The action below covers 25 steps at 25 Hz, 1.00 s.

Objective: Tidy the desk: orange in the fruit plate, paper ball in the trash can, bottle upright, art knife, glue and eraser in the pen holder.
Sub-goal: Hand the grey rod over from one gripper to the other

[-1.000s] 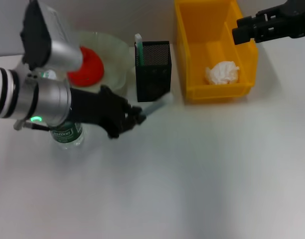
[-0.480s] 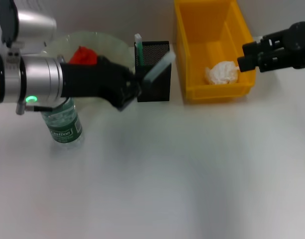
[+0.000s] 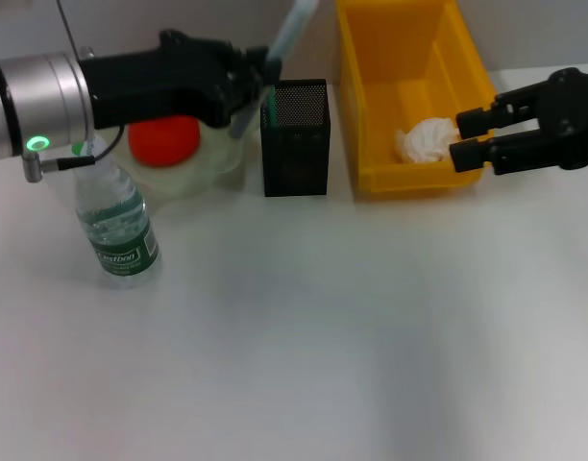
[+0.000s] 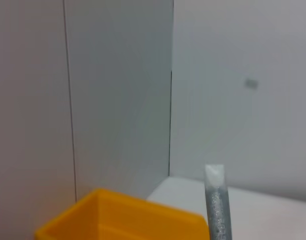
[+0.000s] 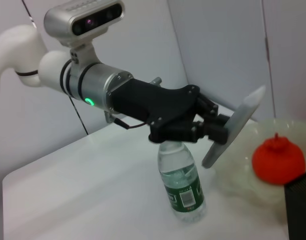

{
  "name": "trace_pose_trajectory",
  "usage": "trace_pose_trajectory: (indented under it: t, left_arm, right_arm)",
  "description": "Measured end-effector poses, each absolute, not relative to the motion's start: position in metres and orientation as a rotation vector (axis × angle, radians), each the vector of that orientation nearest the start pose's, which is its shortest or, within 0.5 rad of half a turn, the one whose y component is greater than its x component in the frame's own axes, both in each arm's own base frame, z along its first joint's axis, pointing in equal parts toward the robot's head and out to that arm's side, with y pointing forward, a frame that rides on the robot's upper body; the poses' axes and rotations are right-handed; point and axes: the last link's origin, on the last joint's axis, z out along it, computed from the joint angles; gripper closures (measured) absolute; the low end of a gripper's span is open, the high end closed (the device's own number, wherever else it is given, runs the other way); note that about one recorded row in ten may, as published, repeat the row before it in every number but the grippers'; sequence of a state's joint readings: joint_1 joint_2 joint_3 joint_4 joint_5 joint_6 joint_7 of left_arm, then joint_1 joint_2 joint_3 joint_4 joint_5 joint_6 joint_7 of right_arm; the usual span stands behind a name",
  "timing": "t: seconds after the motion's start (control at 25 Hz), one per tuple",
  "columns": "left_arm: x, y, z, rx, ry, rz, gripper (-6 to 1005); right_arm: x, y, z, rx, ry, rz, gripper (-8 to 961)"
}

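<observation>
Glue: the glue (image 3: 275, 58) is being held by its middle in the left gripper (image 3: 260, 72), tilted with its translucent end up, above and left of the rim of the pen holder (image 3: 296, 137); I judge it is being lined up so the lower end can drop into the cup.
Left gripper: its jaws are clamping narrowly on the stick, seen plainly in the right wrist view as left gripper (image 5: 220, 131) and glue (image 5: 233, 127).
Pen holder: it is standing upright on the desk (image 3: 323, 327) between the fruit plate (image 3: 212, 163) and the trash can (image 3: 409, 96), a green sliver showing inside, likely the art knife.
Obstacles: the near rim of the holder is sitting well to the right of the stick's lower end; the tilt may yet catch it.
Surroundings: the orange (image 3: 164, 139) is lying in the plate, the paper ball (image 3: 427, 140) in the bin, the bottle (image 3: 116, 226) standing upright.
Right gripper: the right gripper (image 3: 472, 139) is hovering beside the bin with jaws parted, holding nothing.
Eraser: not visible.
</observation>
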<state>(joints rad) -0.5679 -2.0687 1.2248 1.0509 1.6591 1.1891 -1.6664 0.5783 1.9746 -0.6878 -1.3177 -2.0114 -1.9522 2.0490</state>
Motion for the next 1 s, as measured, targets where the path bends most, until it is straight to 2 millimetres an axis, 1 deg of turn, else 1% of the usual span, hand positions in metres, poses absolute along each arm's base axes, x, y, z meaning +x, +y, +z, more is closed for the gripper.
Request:
trace_pose_trajectory:
  t: [0.04,0.12,0.28,0.48,0.56,0.76,0.84,0.96,1.0]
  left_arm:
    - [-0.137,0.391,0.009,-2.638,-0.323,-0.742,864]
    - [-0.141,0.394,0.017,-2.559,-0.382,-0.891,864]
    - [-0.146,0.396,0.024,-2.484,-0.425,-1.025,863]
    - [-0.150,0.395,0.027,-2.464,-0.420,-1.058,863]
    - [-0.149,0.393,0.030,-2.457,-0.407,-1.092,863]
    - [-0.147,0.393,0.029,-2.454,-0.412,-1.115,863]
    - [-0.148,0.393,0.027,-2.449,-0.425,-1.139,863]
    - [-0.148,0.392,0.025,-2.430,-0.430,-1.189,863]
    - [-0.148,0.391,0.024,-2.419,-0.423,-1.229,863]
  right_arm:
    - [0.181,0.334,0.127,-2.833,0.622,0.485,491]
    - [0.184,0.335,0.121,-2.813,0.587,0.503,491]
    - [0.188,0.336,0.110,-2.765,0.554,0.536,492]
    - [0.192,0.343,0.103,-2.683,0.502,0.580,493]
    - [0.193,0.348,0.100,-2.652,0.488,0.611,493]
    - [0.194,0.363,0.091,-2.597,0.467,0.718,494]
    - [0.191,0.370,0.086,-2.575,0.441,0.768,494]
    - [0.186,0.374,0.081,-2.575,0.418,0.805,495]
    - [0.185,0.375,0.079,-2.574,0.407,0.815,495]
